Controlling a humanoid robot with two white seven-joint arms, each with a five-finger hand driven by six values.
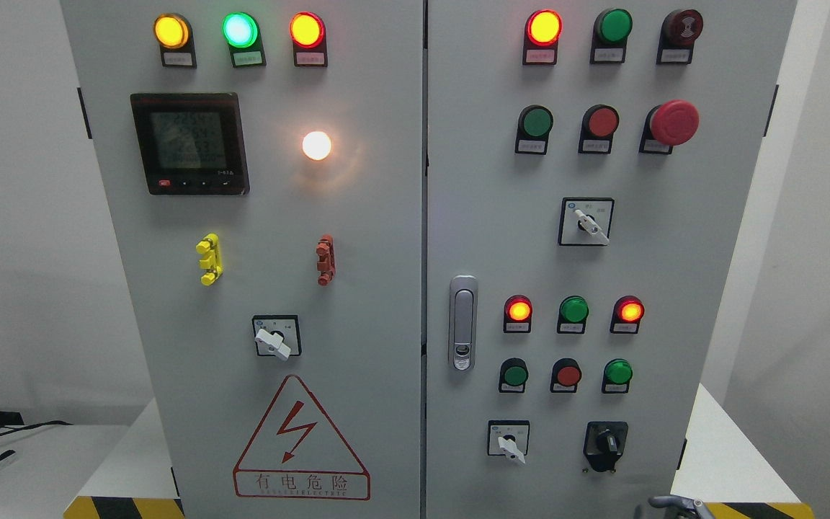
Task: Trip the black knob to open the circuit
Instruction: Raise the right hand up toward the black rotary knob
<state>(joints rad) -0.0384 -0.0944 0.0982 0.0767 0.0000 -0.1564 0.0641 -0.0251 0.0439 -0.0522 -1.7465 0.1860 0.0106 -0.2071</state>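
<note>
The black knob [606, 442] is mounted at the lower right of the right-hand cabinet door [480, 238], on a black square plate, to the right of a white-handled selector switch [509, 441] and below a row of three pushbuttons. Only a small grey portion of the right hand [676, 504] is visible at the bottom edge of the head view, below and slightly right of the knob and apart from it. Whether its fingers are open or closed cannot be determined from the visible portion. The door latch handle [462, 322] sits at the left edge of the same door. The cabinet stands between white surfaces [725, 461].
</note>
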